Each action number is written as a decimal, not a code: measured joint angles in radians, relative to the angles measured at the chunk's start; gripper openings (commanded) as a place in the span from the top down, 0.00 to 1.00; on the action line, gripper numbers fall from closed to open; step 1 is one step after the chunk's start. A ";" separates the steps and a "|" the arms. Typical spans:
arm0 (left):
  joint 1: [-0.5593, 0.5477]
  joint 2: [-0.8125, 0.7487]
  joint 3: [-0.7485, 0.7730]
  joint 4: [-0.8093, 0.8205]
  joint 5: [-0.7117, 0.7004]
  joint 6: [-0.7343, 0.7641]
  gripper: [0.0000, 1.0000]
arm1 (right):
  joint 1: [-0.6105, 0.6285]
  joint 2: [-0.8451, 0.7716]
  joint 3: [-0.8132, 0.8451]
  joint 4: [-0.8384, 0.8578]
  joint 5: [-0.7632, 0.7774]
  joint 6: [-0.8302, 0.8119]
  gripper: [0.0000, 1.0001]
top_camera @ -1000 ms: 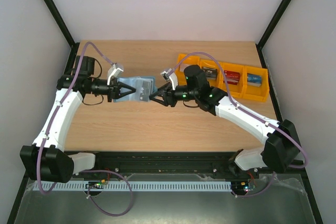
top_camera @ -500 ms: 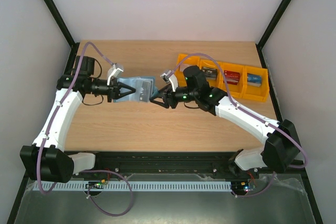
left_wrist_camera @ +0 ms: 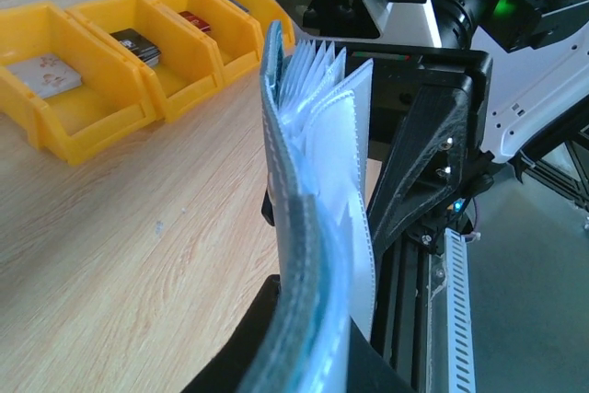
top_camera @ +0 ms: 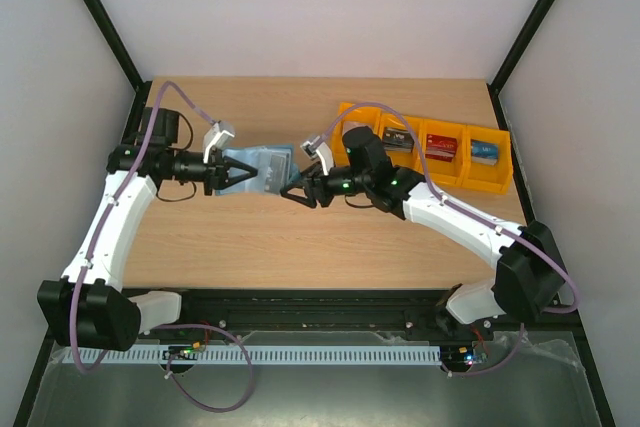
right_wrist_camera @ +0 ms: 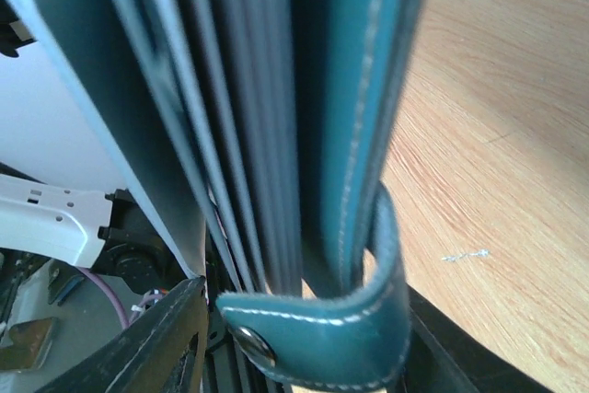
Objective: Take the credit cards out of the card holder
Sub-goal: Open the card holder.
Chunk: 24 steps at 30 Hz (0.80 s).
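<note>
Wooden counter between white walls: the left gripper clamps the card holder above the counter's middle, the right gripper at its other end. Some credit cards lie in orange bins near the far right corner. Left wrist: pockets fan upright. Right wrist: jaws spread wide, straddling the snap tab; closing here would likely pinch tab or pocket, not a card.

The holder stands between the grippers: left gripper at its 9 o'clock, right gripper at 4 o'clock. At its 3 o'clock, a row of bins on the table holds cards.
</note>
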 measured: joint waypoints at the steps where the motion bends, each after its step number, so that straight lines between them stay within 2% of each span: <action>1: -0.002 -0.002 -0.004 0.006 -0.004 -0.002 0.98 | 0.001 0.000 0.000 0.003 0.000 0.004 0.49; 13: -0.013 -0.009 -0.010 0.019 -0.021 0.005 0.98 | 0.006 0.010 0.000 0.016 0.058 0.023 0.48; 24: -0.019 -0.015 -0.010 -0.021 -0.014 0.058 0.98 | -0.014 -0.017 0.023 0.002 0.135 -0.045 0.48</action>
